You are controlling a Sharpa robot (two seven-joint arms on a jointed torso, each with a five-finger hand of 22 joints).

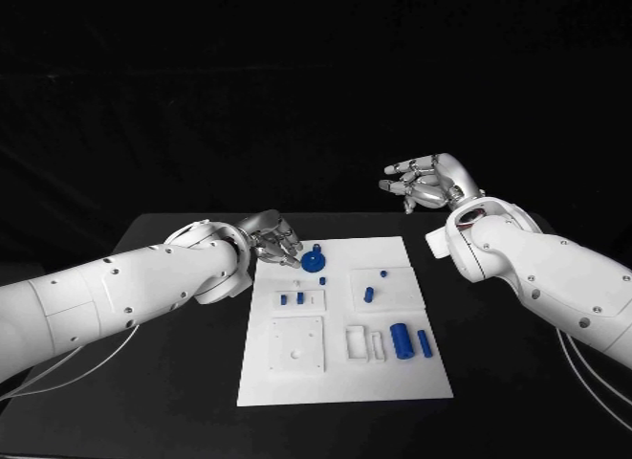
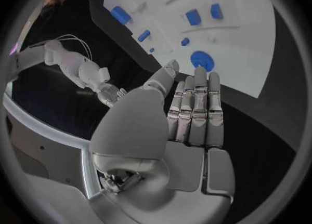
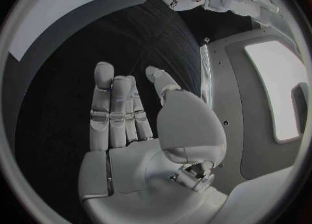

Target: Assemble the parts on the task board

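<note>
Task board [image 1: 399, 378] lies mid-table [image 1: 164, 239]; left hand [image 1: 272, 239] at its far-left corner, right hand [image 1: 428, 182] beyond its far-right.

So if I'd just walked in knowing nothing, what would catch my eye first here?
Probably the white task board in the middle of the black table, dotted with small blue parts, the roundest being a blue knob-like part near its far edge. Next, the left hand hovering right beside that part with nothing in it. The right hand is raised beyond the board's far right corner, fingers apart, also holding nothing.
</note>
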